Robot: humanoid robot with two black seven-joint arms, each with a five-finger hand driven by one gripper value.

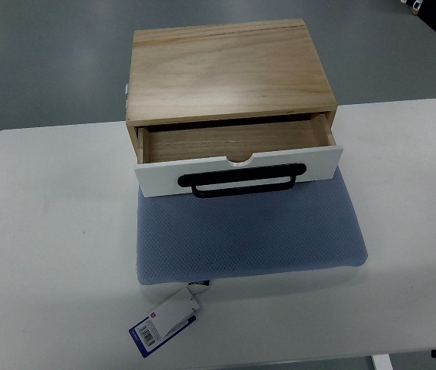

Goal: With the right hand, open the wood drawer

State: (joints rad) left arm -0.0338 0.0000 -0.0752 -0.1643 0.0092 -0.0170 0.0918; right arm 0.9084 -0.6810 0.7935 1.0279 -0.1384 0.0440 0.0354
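A: Where does the wood drawer (237,158) sit?

B: It is pulled partway out of the wooden box (229,71), toward the camera. The box stands on the far middle of the white desk (48,231), its back edge reaching past the desk's far rim.

A: What does the drawer look like?

B: It has a white front panel with a small curved notch in its top edge, directly in front of the box. A black bar handle (241,183) runs across that panel. The drawer's inside is bare wood, and nothing shows in the part that is exposed.

A: What lies in front of the box?

B: A blue cushion (248,235) with a dotted weave, flat on the desk. Its far edge is tucked under the drawer front, so the open drawer hangs over it. The box looks to rest on the cushion's far part, though I cannot tell for sure.

A: Anything else near the box?

B: A tag (165,320) in white and blue, with a barcode, hangs from the cushion's near edge, to the front left of the box, and lies on the desk.

A: And the robot's hands?

B: Neither the left nor the right hand is in the picture, so their state cannot be told. Nothing touches the handle.

A: Beyond the box?

B: Grey floor (48,62).
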